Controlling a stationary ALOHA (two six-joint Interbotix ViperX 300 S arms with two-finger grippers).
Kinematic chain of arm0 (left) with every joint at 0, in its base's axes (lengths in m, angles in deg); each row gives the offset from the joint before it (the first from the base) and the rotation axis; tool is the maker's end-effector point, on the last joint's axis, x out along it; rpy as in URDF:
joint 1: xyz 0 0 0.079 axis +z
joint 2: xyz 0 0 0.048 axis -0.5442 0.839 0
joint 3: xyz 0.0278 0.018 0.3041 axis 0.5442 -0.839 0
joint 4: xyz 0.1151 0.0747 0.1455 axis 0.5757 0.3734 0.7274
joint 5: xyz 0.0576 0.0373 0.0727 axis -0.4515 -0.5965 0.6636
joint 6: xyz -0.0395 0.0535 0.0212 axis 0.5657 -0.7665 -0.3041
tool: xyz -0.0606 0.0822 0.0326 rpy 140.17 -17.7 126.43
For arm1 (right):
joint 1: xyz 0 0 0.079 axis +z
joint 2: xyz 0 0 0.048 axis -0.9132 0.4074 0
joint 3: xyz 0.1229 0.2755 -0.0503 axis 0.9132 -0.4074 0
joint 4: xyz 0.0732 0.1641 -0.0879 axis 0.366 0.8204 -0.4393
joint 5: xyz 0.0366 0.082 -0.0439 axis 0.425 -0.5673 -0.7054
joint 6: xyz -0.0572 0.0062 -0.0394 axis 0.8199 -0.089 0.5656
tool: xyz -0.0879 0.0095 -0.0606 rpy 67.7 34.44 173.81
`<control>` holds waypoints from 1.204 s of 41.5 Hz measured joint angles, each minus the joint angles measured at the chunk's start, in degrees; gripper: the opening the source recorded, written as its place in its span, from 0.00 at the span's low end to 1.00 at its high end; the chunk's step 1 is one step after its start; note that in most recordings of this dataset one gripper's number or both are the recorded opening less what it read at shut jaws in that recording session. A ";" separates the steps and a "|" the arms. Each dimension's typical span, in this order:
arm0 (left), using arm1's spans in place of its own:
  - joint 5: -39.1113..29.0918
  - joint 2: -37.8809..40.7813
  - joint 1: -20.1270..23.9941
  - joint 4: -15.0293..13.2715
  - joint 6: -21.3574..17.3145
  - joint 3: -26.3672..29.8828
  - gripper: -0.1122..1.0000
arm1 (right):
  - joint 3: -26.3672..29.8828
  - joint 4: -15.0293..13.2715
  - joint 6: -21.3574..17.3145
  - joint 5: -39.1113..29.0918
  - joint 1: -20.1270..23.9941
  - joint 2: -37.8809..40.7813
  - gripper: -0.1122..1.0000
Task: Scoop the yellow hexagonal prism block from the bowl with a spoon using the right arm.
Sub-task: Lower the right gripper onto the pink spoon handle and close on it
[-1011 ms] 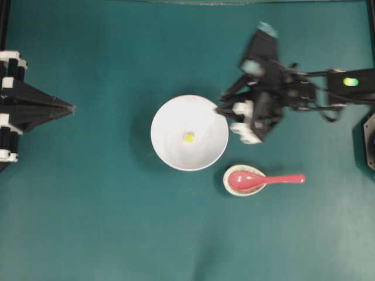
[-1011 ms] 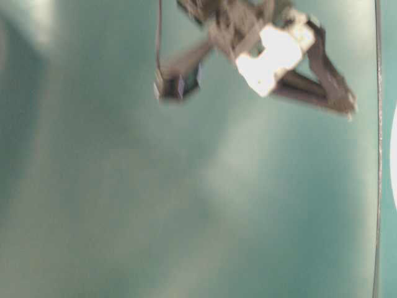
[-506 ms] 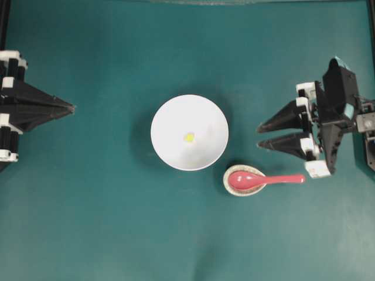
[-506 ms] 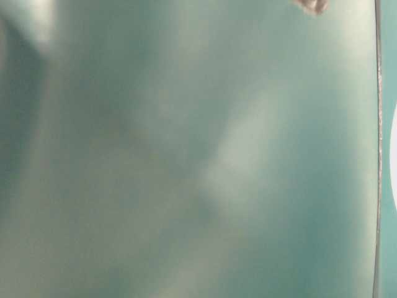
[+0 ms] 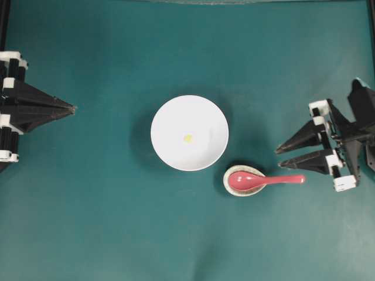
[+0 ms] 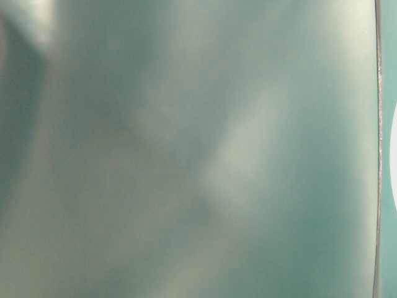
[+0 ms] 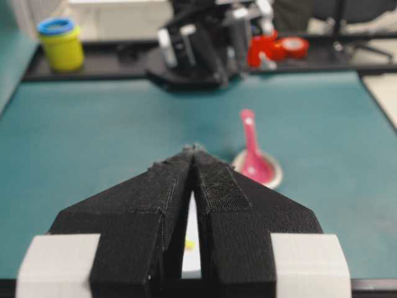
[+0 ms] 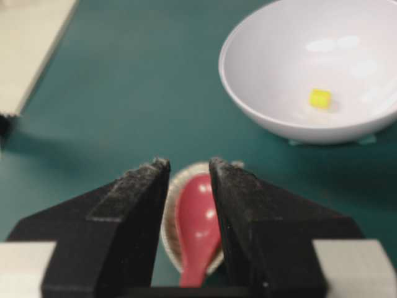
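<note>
Now the right gripper (image 5: 280, 157) has drawn back from the bowl (image 5: 170, 111) to the spoon (image 5: 266, 179) handle's end, jaws parted and empty, while the yellow hexagonal prism block (image 5: 188, 138) lies unscooped inside.

Block (image 5: 188, 138) in bowl (image 5: 170, 114); spoon (image 5: 263, 180) on rest (image 5: 229, 186) just right of bowl.
</note>
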 measured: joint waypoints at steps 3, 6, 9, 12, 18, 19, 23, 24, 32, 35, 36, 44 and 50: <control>-0.26 0.00 0.00 0.09 -0.09 0.00 0.10 | -1.85 1.05 1.14 4.75 0.09 0.97 0.46; -0.44 0.00 0.00 0.00 0.00 0.00 0.10 | -3.34 2.90 2.64 8.96 0.26 2.29 0.46; -0.62 -0.09 0.00 0.00 -0.09 0.00 0.10 | -4.39 5.27 4.66 13.01 1.05 4.13 0.46; -0.88 0.00 0.00 0.00 0.00 0.00 0.10 | -5.01 7.73 6.59 16.61 2.72 6.42 0.46; -0.97 0.00 0.00 0.00 0.00 0.00 0.10 | -5.10 14.33 10.90 21.27 6.77 11.87 0.46; -0.97 0.00 0.00 0.00 0.00 0.00 0.10 | -5.19 15.47 11.51 21.88 7.47 12.83 0.46; -0.97 0.00 0.00 0.00 0.00 -0.09 0.10 | -5.10 20.65 14.41 24.52 10.63 16.79 0.46; -0.97 0.00 0.00 0.00 0.00 0.00 0.10 | -5.10 22.32 15.29 25.75 11.87 17.93 0.46; -1.14 0.00 0.00 0.00 0.00 -0.09 0.10 | -4.92 33.93 19.78 32.52 20.13 24.26 0.46; -1.23 0.00 0.00 0.00 0.00 -0.09 0.10 | -4.57 37.97 21.36 34.10 23.38 26.28 0.46; -1.23 0.00 0.00 0.00 0.00 -0.09 0.10 | -4.39 39.11 21.88 34.45 24.17 26.98 0.46; -1.32 0.00 0.00 0.00 0.00 -0.09 0.10 | -2.81 46.05 24.35 35.51 29.71 31.82 0.46; -1.41 0.00 0.00 0.00 0.00 -0.18 0.10 | -2.37 49.13 24.43 35.60 31.38 34.63 0.46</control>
